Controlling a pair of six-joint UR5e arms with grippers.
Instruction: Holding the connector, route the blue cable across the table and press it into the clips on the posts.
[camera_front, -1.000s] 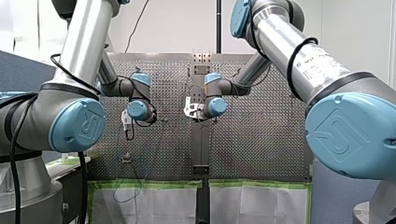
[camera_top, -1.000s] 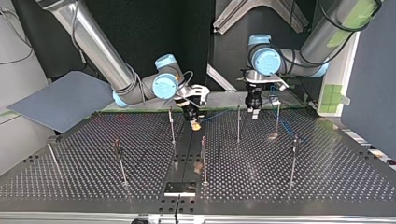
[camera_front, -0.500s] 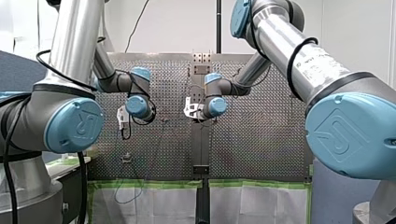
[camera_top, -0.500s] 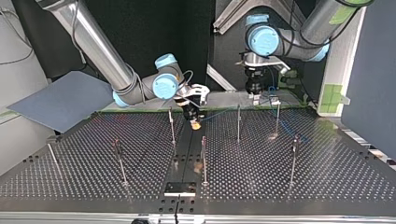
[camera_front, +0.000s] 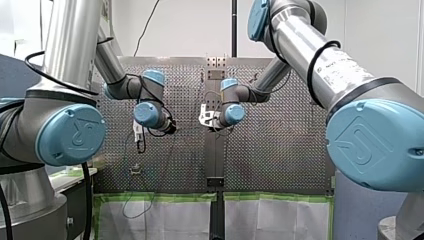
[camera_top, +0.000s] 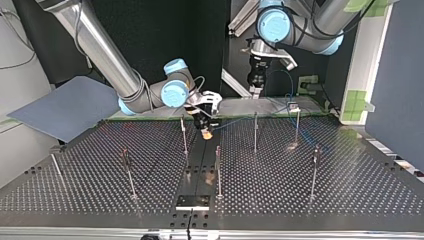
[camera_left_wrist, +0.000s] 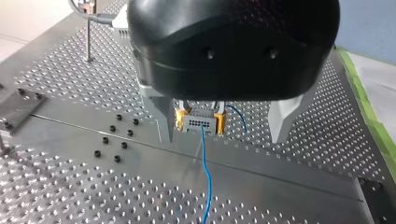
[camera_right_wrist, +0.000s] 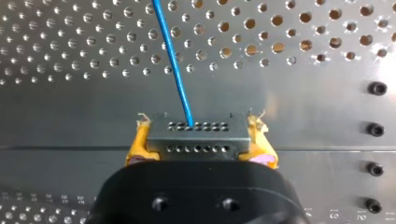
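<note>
Right gripper (camera_right_wrist: 198, 128) first, just left of centre in the top view: yellow pads (camera_right_wrist: 140, 144) pinched tight on the grey connector (camera_right_wrist: 196, 140), holding it low over the plain centre strip of the perforated table (camera_top: 350, 190); out of the connector's face comes the blue cable (camera_right_wrist: 175, 65), running away over the holes; follow it rightward in the top view and it passes a thin post (camera_top: 255, 132); high above that post, back by the table's edge on the arms' side, hangs the left gripper (camera_left_wrist: 222, 137), metal fingers (camera_left_wrist: 164, 116) spread wide with nothing gripped between them; its wrist camera looks down through that gap onto the connector and the cable trailing across the plate; further right stands another post (camera_top: 297, 127) with a pale clip (camera_top: 294, 108) on top, and the cable reaches about there; whether it sits in that clip I can't tell from here.
</note>
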